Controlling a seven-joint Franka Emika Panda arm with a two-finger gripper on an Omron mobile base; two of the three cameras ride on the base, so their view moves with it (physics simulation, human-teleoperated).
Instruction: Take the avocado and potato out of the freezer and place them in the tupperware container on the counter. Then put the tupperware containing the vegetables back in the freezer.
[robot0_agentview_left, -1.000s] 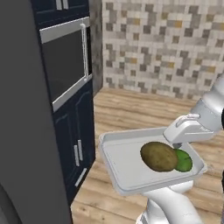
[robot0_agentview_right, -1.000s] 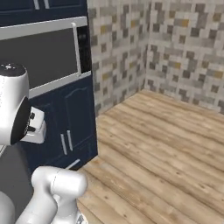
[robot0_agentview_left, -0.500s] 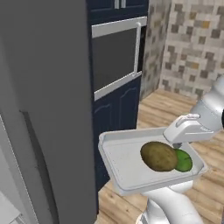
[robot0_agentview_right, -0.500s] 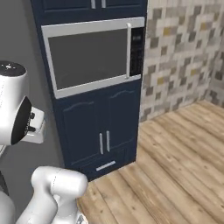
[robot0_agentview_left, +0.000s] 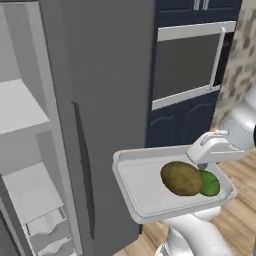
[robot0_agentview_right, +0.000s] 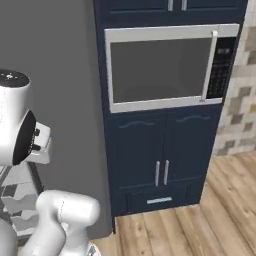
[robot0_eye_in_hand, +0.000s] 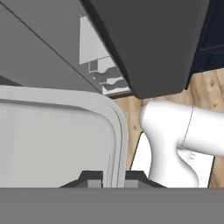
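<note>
Gripper (robot0_eye_in_hand: 113, 177) clamped on container (robot0_agentview_left: 145, 192) rim; potato (robot0_agentview_left: 182, 178) & avocado (robot0_agentview_left: 209, 183) touching inside, freezer (robot0_agentview_left: 30, 130) open at left. No legible writing.

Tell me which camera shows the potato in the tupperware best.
The left base view: the potato lies whole in the tupperware container, touching the avocado. The hand view gives just the container's rim between the shut gripper.

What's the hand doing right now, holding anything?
Hand: shut on the rim of the tupperware container, which holds the potato and avocado.
</note>
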